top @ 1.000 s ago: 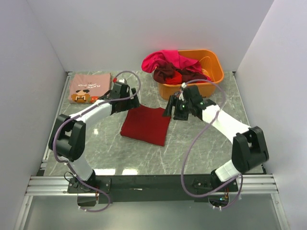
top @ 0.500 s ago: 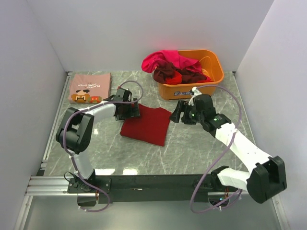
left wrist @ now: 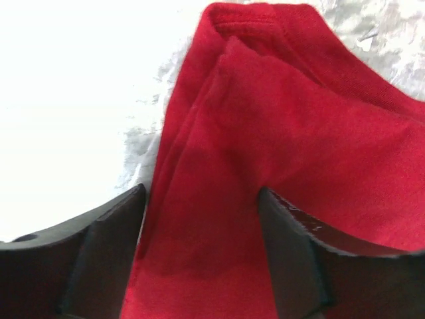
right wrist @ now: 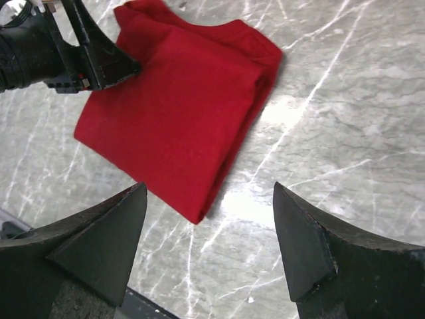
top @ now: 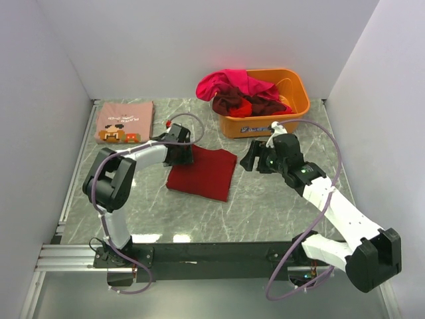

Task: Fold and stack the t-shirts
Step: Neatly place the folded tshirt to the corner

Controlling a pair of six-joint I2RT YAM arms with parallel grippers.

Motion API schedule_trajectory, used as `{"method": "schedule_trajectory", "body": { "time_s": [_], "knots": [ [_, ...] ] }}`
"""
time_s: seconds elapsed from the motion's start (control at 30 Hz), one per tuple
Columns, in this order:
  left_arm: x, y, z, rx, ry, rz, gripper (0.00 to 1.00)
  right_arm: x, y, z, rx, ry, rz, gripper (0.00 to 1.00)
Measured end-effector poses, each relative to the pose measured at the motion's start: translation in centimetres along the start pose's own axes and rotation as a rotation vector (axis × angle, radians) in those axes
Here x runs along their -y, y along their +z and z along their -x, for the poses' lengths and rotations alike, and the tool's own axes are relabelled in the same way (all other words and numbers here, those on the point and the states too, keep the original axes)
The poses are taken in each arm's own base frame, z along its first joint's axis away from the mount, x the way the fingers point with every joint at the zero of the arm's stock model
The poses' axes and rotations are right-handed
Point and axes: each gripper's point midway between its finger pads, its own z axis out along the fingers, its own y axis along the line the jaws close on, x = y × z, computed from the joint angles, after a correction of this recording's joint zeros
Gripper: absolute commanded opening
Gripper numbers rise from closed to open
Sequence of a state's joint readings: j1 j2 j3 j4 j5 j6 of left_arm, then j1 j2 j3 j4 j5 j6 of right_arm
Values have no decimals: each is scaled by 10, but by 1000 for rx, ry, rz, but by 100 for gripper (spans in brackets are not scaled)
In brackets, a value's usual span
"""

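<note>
Now, the folded dark red shirt [top: 202, 174] lies at the middle of the table [top: 265, 199]. The left gripper [left wrist: 202, 219] straddles its far-left corner, jaws apart, nothing pinched; the right gripper [right wrist: 209, 219] hovers wide and empty beside it. Next, likely — pinch, lift, stack onto the pink shirt [top: 123, 119] in the far-left corner.

A grey-green, marble-patterned worktop [top: 279, 199] with pale veins forms the base of a three-sided booth. A plain white back wall [top: 199, 40] rises from its far edge. A plain white left side panel [top: 33, 133] and a plain white right side panel [top: 392, 119] close off the other two edges. A thin silver metal strip [top: 72, 179] borders the left edge. Along the near edge runs a ribbed aluminium rail [top: 66, 258], with a flat grey surface [top: 212, 299] below it. The light is even and bright. Two soft white reflections [top: 178, 237] lie on the worktop close to the near edge, and in the right wrist view a glare patch [right wrist: 279, 113] whitens the stone pattern.
</note>
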State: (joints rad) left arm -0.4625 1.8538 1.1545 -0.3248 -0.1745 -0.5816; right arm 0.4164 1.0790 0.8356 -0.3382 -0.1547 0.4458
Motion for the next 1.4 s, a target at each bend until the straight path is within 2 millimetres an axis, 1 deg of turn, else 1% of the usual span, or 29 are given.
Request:
{"method": "schedule_trajectory", "body": {
  "time_s": [0.07, 0.1, 0.17, 0.2, 0.27, 0.3, 0.33, 0.43, 0.53, 0.63, 0.77, 0.83, 0.93, 1.1, 1.4],
  "knots": [
    [2, 2, 0, 6, 1, 28, 63, 3, -1, -1, 3, -5, -13, 83],
    [6, 3, -1, 9, 1, 33, 54, 5, -1, -2, 4, -8, -18, 83],
    [13, 5, -1, 13, -4, 39, 46, 6, -2, -1, 9, -16, -26, 83],
    [16, 5, -1, 18, -5, 44, 34, 7, -3, 0, 15, -20, -30, 83],
    [21, 6, 0, 25, -12, 43, 20, 8, -5, 1, 26, -26, -35, 83],
    [25, 7, 0, 26, -10, 42, 5, 10, -6, 0, 29, -30, -39, 83],
    [26, 7, 0, 28, -13, 46, 1, 11, -7, 0, 33, -33, -44, 83],
    [26, 7, 4, 33, -15, 73, 1, 15, -9, -1, 45, -45, -57, 83],
    [20, 8, 13, 55, -8, 130, 1, 18, -11, 0, 55, -55, -70, 83],
    [5, 9, 23, 87, 10, 228, 1, 21, -12, 1, 61, -67, -82, 83],
    [-25, 8, 42, 125, 52, 374, 1, 27, -12, 0, 62, -81, -102, 83],
    [-41, 7, 55, 146, 66, 436, 1, 28, -12, -1, 61, -86, -104, 83],
    [-64, 0, 87, 200, 71, 514, 1, 28, -12, 0, 64, -93, -103, 83],
    [-88, -17, 139, 321, 90, 613, 1, 28, -11, 1, 71, -97, -101, 83],
    [-106, -39, 202, 464, 184, 696, 1, 32, -10, -1, 77, -99, -113, 83]
  ]
}}
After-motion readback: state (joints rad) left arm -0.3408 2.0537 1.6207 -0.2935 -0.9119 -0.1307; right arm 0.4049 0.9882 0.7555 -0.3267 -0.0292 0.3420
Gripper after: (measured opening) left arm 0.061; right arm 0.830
